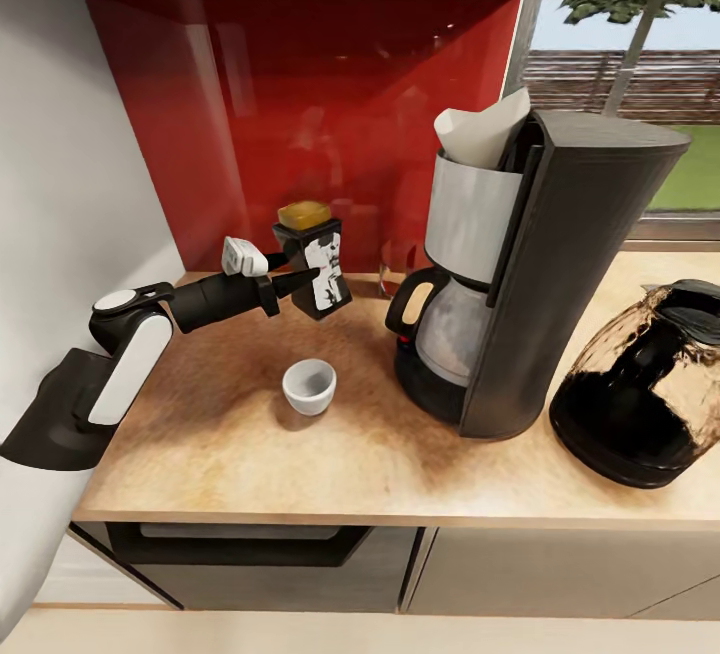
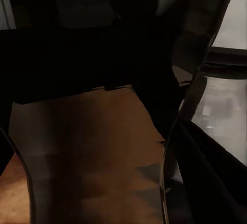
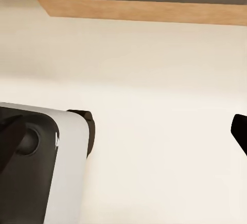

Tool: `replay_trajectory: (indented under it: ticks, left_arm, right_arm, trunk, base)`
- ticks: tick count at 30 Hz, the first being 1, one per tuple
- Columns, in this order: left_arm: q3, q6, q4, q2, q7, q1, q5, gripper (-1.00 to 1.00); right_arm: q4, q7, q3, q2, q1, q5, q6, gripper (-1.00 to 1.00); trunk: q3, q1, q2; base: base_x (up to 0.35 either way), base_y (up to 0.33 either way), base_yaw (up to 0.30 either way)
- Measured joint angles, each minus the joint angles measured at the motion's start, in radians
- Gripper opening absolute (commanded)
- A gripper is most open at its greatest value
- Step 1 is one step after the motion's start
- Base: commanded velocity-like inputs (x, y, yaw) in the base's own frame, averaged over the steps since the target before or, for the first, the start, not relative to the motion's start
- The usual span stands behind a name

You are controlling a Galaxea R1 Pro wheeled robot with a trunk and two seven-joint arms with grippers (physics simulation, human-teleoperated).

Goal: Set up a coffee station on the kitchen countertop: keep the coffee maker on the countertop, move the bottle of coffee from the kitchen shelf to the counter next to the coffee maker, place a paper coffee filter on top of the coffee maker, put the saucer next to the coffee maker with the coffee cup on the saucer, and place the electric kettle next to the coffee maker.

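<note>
Red glass backs the kitchen countertop [image 1: 220, 454], and from the head view I have the left gripper [image 1: 300, 269] reaching in from the counter's left end, toward the back edge. Its two black fingers [image 1: 296, 281] are clamped on the bottle of coffee [image 1: 318, 269], which I see tilted, golden lid up, its base just above or barely touching the wood — I cannot tell which. The left wrist view gives me only a dark close surface over brown wood grain, too murky to read.

Nearer the front edge, straight in front of the jar, the coffee cup [image 1: 308, 385] stands upright on the bare wood by itself. Right of it, about mid-counter, is the coffee maker [image 1: 560, 274], its glass carafe [image 1: 445, 329] seated under the white basket and the paper coffee filter [image 1: 485, 129] sticking up out of the top. Just beside the machine, toward the counter's right end, sits the electric kettle [image 1: 640, 394], leaning slightly.

The right wrist view looks down on pale floor and a strip of the counter's wood edge; one dark finger tip shows at each side of the frame, wide apart, so the right gripper stands open.
</note>
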Motion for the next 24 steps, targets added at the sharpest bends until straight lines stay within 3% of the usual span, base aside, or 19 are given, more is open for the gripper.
replay_trajectory:
  ticks: [14,24]
  left_arm:
    - [-0.007,0.001,0.000,0.000,0.008,0.000,0.001,-1.00]
    - [-0.015,0.002,0.000,0.000,0.008,0.000,-0.001,-1.00]
  right_arm:
    - [0.000,0.000,0.000,0.000,0.000,0.000,0.000,1.00]
    - [0.000,0.000,0.000,0.000,0.000,0.000,0.000,1.00]
  trunk:
    - [0.000,0.000,0.000]
    - [-0.031,0.038,-0.070]
  base:
    - [0.000,0.000,0.000]
    - [0.000,0.000,0.000]
